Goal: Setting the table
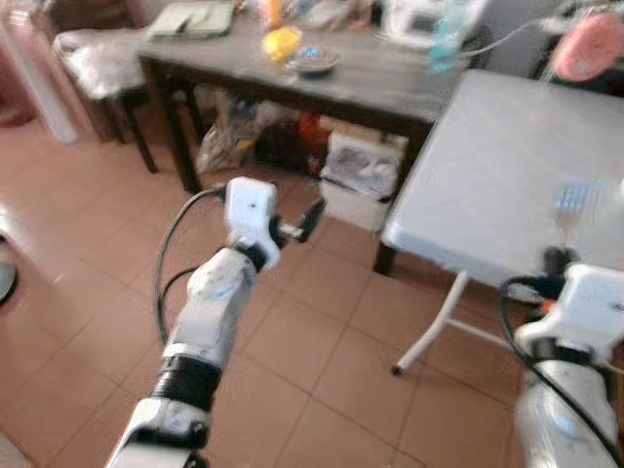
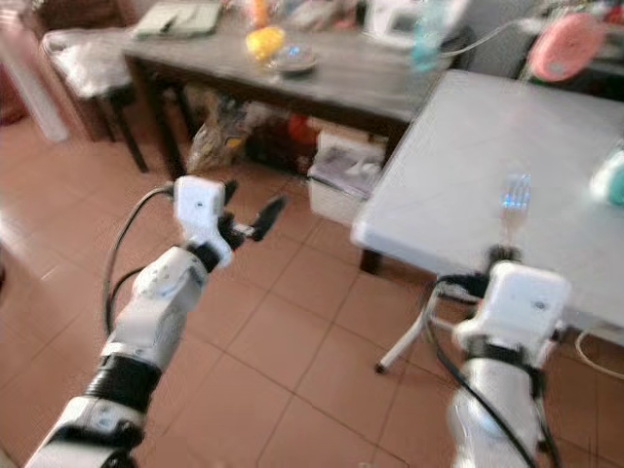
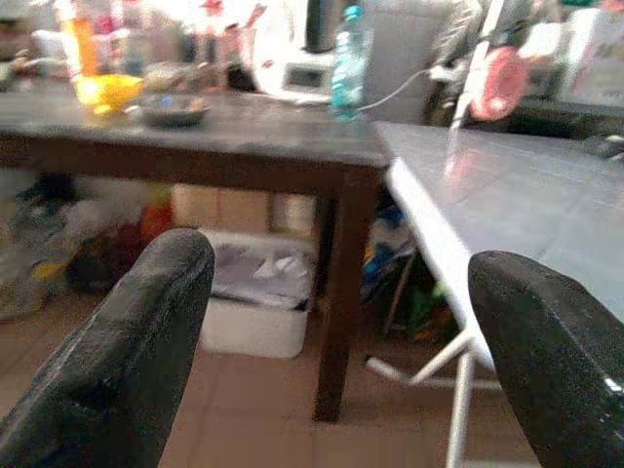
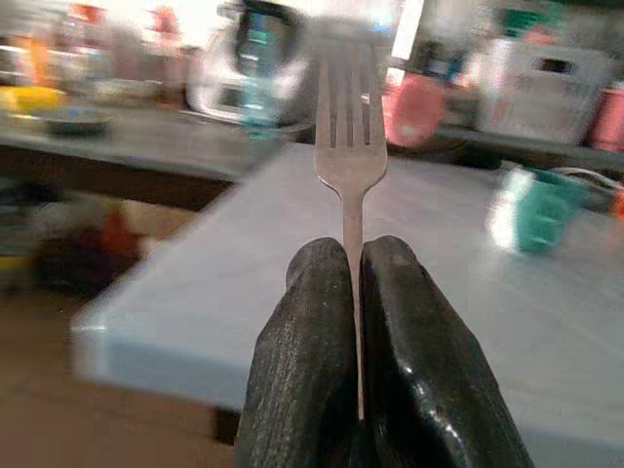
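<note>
Left gripper (image 1: 310, 220) raised over tiled floor (image 1: 292, 351), fingers spread wide, holding nothing; dark wooden table (image 1: 370, 83) behind w/ yellow item (image 1: 281, 42) & small dish (image 1: 312, 61); white folding table (image 1: 497, 166) on right; right gripper (image 4: 356, 263) clenched on fork (image 4: 349, 136), tines up, at the white table's near edge; teal cup (image 4: 531, 207) farther back on it.

Everything my head sees is soft with motion blur, brightly daylit. The white folding table (image 1: 507, 185) glares pale, and the dark wooden table (image 1: 370, 83) beyond it smears. From my right wrist, my fork (image 4: 350, 146) stays fairly crisp while the background dissolves. From my left wrist, my fingers (image 3: 117, 361) loom dark and fairly sharp.
</note>
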Robot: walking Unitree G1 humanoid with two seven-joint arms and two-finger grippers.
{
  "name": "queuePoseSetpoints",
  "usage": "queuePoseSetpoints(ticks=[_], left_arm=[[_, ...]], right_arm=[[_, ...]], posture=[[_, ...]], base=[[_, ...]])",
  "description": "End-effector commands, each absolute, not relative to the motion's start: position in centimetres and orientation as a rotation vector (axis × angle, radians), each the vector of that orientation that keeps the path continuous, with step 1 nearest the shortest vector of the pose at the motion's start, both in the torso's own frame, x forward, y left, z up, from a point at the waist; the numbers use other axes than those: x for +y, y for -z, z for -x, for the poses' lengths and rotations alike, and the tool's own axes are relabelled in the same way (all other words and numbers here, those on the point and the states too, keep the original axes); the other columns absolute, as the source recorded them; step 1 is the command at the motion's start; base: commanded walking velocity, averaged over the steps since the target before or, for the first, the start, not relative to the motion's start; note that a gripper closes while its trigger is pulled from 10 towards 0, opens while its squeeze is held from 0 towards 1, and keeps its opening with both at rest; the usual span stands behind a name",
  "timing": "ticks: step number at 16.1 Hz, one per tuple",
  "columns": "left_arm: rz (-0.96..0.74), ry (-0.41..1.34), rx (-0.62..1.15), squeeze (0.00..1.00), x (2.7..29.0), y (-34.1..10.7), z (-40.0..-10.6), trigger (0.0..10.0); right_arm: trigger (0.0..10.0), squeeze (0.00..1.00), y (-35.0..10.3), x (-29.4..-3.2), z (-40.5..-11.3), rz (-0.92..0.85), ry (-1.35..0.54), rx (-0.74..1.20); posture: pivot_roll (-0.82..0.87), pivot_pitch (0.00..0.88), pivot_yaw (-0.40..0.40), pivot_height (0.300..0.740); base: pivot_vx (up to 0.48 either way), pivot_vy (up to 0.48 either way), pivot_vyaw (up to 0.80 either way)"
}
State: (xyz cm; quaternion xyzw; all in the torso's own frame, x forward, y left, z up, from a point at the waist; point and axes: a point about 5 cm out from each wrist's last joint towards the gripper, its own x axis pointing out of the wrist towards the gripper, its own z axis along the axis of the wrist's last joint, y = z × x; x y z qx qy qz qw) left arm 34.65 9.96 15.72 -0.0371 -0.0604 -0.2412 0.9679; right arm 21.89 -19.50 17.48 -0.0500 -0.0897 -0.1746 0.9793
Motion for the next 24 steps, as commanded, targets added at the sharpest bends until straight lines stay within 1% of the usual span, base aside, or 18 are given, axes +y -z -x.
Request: queuePoseSetpoints(ticks=[1,4,9,21,22,24], left_arm=[[0.100,0.540,-0.146,0.00,9.00,-16.20,-34.28,10.0],[0.101,0.560,-0.153,0.00,8.76,-16.20,-34.12,10.0],[0.107,0.593,-0.162,0.00,8.26,-16.46,-34.08,10.0],[0.107,0.614,-0.153,0.00,8.04,-16.20,-33.86,10.0],[0.122,0.580,-0.121,0.00,8.19,-15.85,-34.06,10.0],[0.080,0.562,-0.119,0.00,8.29,-15.61,-34.16,10.0]], right_arm=[[10.0,0.00,-18.01,-20.01,-21.69,0.116,0.368,-0.204],[10.0,0.00,-17.98,-20.04,-21.71,0.117,0.371,-0.204],[10.0,0.00,-17.90,-19.96,-21.75,0.115,0.376,-0.203],[10.0,0.00,-17.84,-19.92,-22.00,0.119,0.370,-0.202],[10.0,0.00,-17.84,-19.91,-22.04,0.119,0.368,-0.202],[10.0,0.00,-17.83,-19.89,-22.09,0.118,0.367,-0.204]], posture=[[0.00,0.103,0.008,0.740],[0.01,0.100,0.013,0.740],[0.00,0.102,0.017,0.740],[0.01,0.097,0.013,0.740],[0.01,0.095,0.013,0.740],[0.01,0.091,0.013,0.740]], base=[[0.000,0.000,0.00],[0.180,0.000,0.00],[0.363,0.000,0.00],[0.458,0.000,0.00],[0.000,0.000,0.00],[0.000,0.000,0.00]])
